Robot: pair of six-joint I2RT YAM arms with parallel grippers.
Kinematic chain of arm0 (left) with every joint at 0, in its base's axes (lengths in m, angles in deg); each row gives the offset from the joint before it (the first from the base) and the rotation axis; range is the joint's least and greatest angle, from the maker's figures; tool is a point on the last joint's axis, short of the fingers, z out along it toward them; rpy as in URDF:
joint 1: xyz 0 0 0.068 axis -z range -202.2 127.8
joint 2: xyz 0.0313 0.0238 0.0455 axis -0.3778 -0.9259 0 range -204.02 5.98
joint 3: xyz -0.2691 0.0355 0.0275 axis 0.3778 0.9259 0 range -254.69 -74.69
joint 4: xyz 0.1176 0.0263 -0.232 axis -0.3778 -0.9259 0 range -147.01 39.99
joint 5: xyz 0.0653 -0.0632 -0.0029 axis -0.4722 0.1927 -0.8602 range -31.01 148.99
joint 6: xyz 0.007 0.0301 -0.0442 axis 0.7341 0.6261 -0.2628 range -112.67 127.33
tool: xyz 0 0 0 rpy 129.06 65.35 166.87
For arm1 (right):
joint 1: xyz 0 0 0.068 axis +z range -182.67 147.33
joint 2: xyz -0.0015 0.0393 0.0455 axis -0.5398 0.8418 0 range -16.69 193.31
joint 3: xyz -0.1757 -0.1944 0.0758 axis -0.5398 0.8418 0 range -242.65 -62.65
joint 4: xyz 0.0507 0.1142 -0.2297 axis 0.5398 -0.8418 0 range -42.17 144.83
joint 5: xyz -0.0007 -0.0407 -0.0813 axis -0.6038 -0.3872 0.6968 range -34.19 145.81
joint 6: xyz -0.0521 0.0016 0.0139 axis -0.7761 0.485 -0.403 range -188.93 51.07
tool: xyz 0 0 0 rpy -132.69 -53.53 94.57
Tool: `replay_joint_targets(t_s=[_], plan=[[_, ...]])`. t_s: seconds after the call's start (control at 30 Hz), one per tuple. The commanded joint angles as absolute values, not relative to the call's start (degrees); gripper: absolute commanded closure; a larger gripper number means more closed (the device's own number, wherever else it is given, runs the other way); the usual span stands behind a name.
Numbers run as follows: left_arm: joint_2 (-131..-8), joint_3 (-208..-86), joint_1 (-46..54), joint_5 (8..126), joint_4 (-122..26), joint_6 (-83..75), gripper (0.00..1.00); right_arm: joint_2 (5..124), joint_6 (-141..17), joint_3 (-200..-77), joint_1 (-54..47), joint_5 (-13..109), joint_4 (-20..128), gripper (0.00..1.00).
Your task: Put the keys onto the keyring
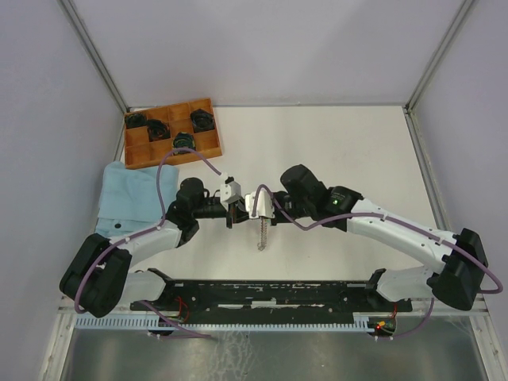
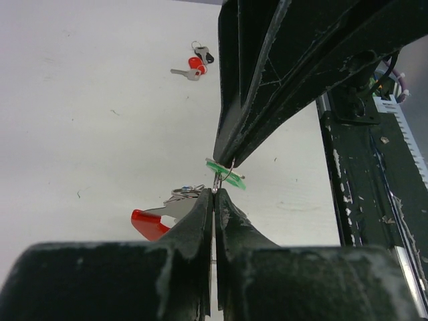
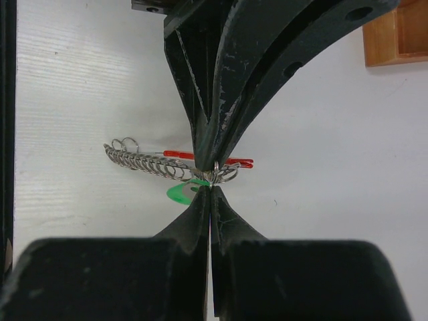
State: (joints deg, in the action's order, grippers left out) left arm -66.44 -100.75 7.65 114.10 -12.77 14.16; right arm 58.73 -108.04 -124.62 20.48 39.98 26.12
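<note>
My left gripper (image 2: 214, 191) is shut on the keyring's small metal ring (image 3: 226, 175), held above the table. My right gripper (image 3: 211, 185) meets it tip to tip and is shut on the green-headed key (image 3: 179, 194), which also shows in the left wrist view (image 2: 226, 173). The silver chain (image 3: 144, 160) and the red loop strap (image 3: 234, 162) hang from the ring. In the top view the chain (image 1: 260, 236) dangles below the two grippers (image 1: 245, 208). A red-headed key (image 2: 194, 65) lies on the table farther off with a dark-headed one.
A wooden compartment tray (image 1: 171, 111) with dark round coils (image 1: 202, 119) stands at the back left. A light blue cloth (image 1: 127, 194) lies at the left. A black rail (image 1: 270, 290) runs along the near edge.
</note>
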Motion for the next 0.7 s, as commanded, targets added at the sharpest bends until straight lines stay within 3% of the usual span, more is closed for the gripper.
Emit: replay_joint_targets(t_s=[0.0, 0.67], plan=[[-66.0, -100.9, 6.6, 111.3, -3.9, 8.9, 0.97, 55.5, -106.2, -122.6, 20.8, 42.2, 28.0, 0.99], [-63.0, -97.6, 6.5, 103.8, 1.8, 5.3, 0.97, 58.2, -103.8, -119.9, 20.9, 40.9, 31.2, 0.99]])
